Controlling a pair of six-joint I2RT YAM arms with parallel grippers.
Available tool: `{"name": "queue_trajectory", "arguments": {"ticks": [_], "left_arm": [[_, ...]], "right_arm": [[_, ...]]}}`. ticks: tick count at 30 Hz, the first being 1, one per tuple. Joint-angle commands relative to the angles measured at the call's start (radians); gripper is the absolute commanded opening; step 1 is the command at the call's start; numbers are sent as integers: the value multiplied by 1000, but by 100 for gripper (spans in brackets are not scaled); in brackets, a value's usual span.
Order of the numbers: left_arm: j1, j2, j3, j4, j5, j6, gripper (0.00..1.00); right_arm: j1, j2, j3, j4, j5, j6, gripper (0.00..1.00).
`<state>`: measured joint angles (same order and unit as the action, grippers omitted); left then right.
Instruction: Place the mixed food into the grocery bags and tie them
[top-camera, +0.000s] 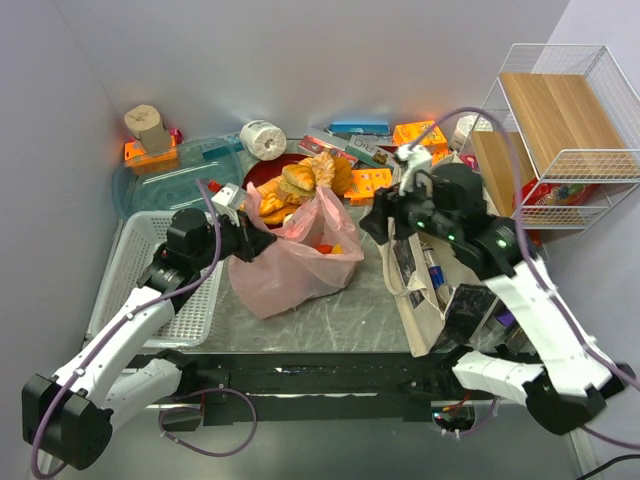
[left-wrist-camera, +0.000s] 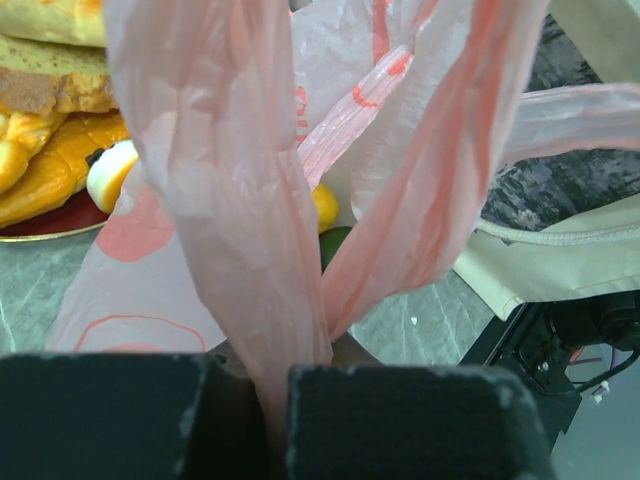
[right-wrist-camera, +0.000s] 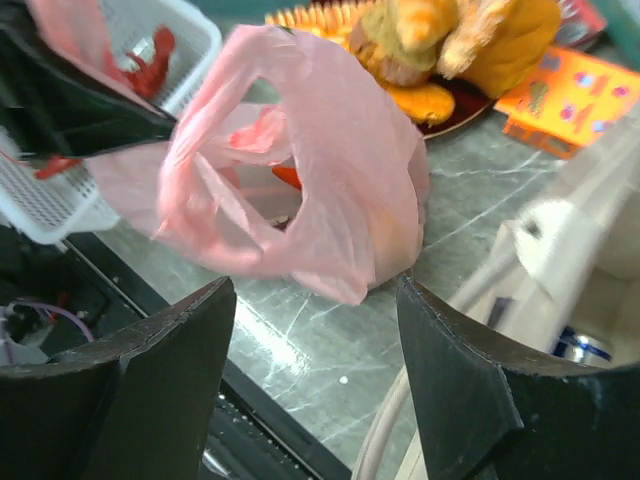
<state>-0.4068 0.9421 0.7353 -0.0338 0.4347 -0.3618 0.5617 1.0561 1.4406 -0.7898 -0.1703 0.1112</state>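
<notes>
The pink plastic bag (top-camera: 295, 262) slumps on the table's middle, its mouth open, with red and yellow toy produce (top-camera: 328, 248) inside. My left gripper (top-camera: 258, 241) is shut on one of the bag's twisted handles (left-wrist-camera: 255, 250); the strip runs down between the pads at the left gripper (left-wrist-camera: 272, 385). A yellow lemon (left-wrist-camera: 323, 205) and a green piece (left-wrist-camera: 336, 242) show through the handles. My right gripper (top-camera: 373, 228) hangs open just right of the bag; the right gripper (right-wrist-camera: 315, 300) holds nothing, with the pink bag (right-wrist-camera: 320, 190) beyond its tips. The beige canvas tote (top-camera: 425, 285) lies on the right with a blue can (right-wrist-camera: 583, 346) in it.
A red plate of breads and croissants (top-camera: 310, 180) sits behind the bag. A white basket (top-camera: 187, 320) at left holds a red lobster (right-wrist-camera: 150, 58). Orange boxes (top-camera: 370, 183), a paper roll (top-camera: 263, 139) and a clear tray (top-camera: 170, 178) line the back. A wire rack (top-camera: 560, 130) stands far right.
</notes>
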Motion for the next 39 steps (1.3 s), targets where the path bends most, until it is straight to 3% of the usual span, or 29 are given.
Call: {"name": "queue_trajectory", "arguments": {"ticks": [1,5,17,28,30,31,33,34,35,36,39], "left_arm": [[26,6,-11,20,58,-14,1],[46,15,-5,14,74,-8,1],[86,38,-7,26,114,-25,1],[98,55,-7,26,130,-26,1],[99,54,-8,26,131,-28,2],[100,53,-8,26,130,-28,1],[102,52,-5,26,124,-25,1],[105,52,-4,26,122,-23,1],[105,50,-2,26,121,-20,1],[106,46,-4,26,121,-22,1],[114,44,-2,23,119,-19,1]], "right_arm": [[-3,33,-49,122,-63,-48,72],[30,5,-126,192,-123,-91,79],[113,-22,-210,270,-152,-180,84],[175,88,-184,296,-98,-205,82],[176,103,-175,299,-55,-191,75],[179,116,-158,300,-38,-183,56],[179,125,-128,273,-20,-166,31],[179,117,-94,264,-18,-159,12],[179,105,-80,264,-15,-141,4],[178,91,-66,268,-11,-130,0],[178,6,-17,293,14,-75,0]]}}
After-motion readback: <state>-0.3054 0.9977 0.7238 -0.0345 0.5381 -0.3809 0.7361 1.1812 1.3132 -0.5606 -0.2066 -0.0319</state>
